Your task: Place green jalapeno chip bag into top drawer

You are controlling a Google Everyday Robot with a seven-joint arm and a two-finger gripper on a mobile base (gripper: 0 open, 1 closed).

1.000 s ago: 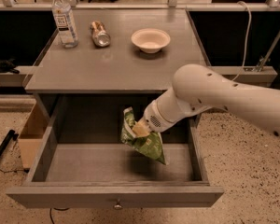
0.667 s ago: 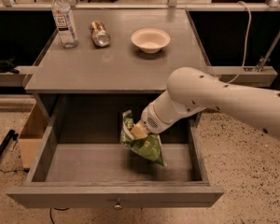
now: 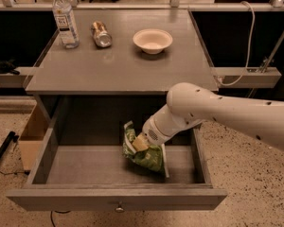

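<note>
In the camera view the drawer [image 3: 80,167] stands pulled fully out below the table [image 3: 118,72], its knob [image 3: 119,207] facing the camera. This leaves the whole floor open from above for the drop. The arm [image 3: 217,112] reaches in from the right and slants down, so the gripper [image 3: 140,143] is low inside the drawer. It is pressed into the upper part of the bag [image 3: 150,159]. It is still clamped on the bag.

The bag is inside the drawer, toward the arm's side of the middle. Its lower end looks to be on or just above the floor and its white top edge stands up beside the gripper. That tilt suggests the bag is being lowered bottom first, so that it can lie flat and the drawer can shut over it.

On the table the bottle [image 3: 66,20], the can [image 3: 101,34] on its side and the bowl [image 3: 152,40] sit at the back, well apart from the work.

Against the earlier frames, the arm's elbow has sunk and swung a little toward the drawer's middle. The bag has come down slightly with it. Bottle, can and bowl have not moved.
</note>
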